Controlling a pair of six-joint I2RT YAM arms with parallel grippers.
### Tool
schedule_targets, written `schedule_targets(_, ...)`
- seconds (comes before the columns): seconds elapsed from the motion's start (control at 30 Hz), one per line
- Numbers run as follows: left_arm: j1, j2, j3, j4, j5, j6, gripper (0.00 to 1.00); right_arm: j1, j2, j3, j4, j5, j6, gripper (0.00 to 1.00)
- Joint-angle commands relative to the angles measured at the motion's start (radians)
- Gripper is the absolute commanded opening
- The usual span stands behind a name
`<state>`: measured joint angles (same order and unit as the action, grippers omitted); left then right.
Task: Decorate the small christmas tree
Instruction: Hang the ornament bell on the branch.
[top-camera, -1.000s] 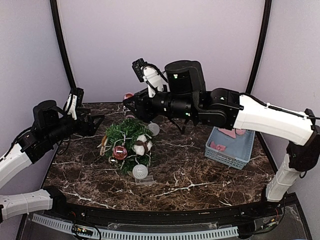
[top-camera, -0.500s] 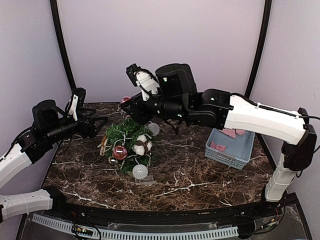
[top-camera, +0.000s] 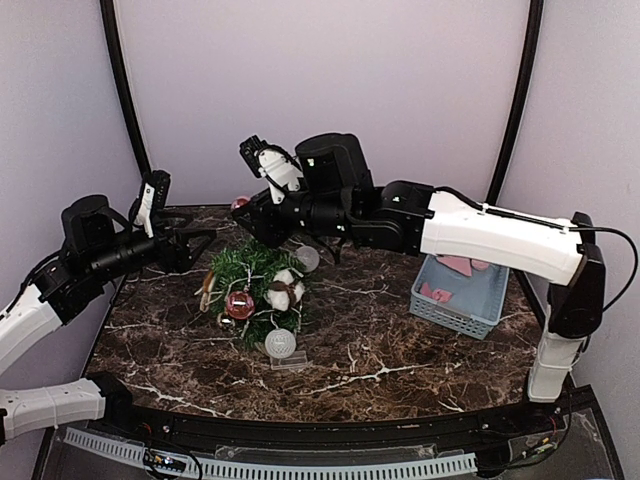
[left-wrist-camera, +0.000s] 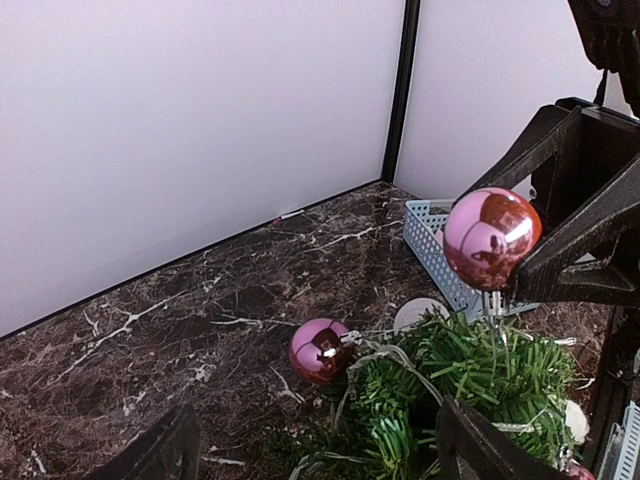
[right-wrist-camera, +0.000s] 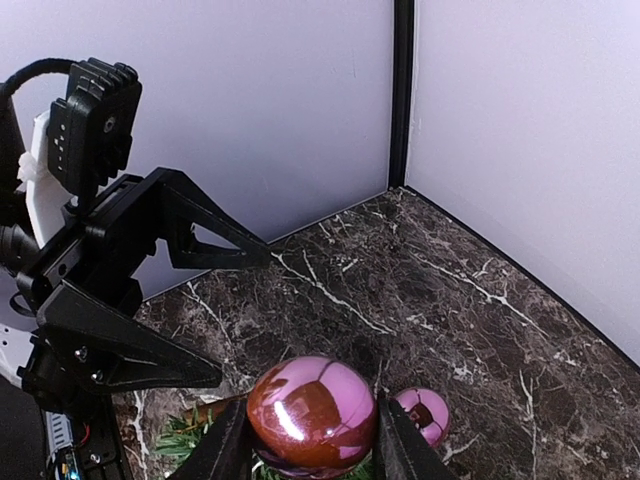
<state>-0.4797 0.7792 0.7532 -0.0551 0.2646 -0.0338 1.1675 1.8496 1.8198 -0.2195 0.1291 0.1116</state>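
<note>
The small christmas tree stands left of the table's middle, hung with a pink ball, a white cotton tuft and a silver ball. My right gripper is shut on a shiny pink bauble, held just above the tree's far top. The top view shows that bauble above the tree's back edge. A smaller pink ball hangs at the tree's back side. My left gripper is open, left of the tree, with nothing between its fingers.
A blue basket holding pink items sits at the right of the table. A pale ball rests on a clear stand in front of the tree. The booth's walls close in at the back and both sides.
My right arm has carried the pink bauble leftward and slightly lower, over the tree's back top. The left gripper has barely shifted and stays open.
</note>
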Motion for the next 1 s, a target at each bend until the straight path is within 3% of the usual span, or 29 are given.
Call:
schedule_targets(0.0, 0.006, 0.001, 0.041, 0.014, 0.016, 0.003, 0.84, -0.014, 0.008, 0.055, 0.088, -0.058, -0.015, 0.38)
schedule_targets(0.97, -0.012, 0.115, 0.125, 0.052, 0.147, 0.003, 0.82, -0.055, -0.125, -0.18, 0.186, -0.12, 0.004, 0.38)
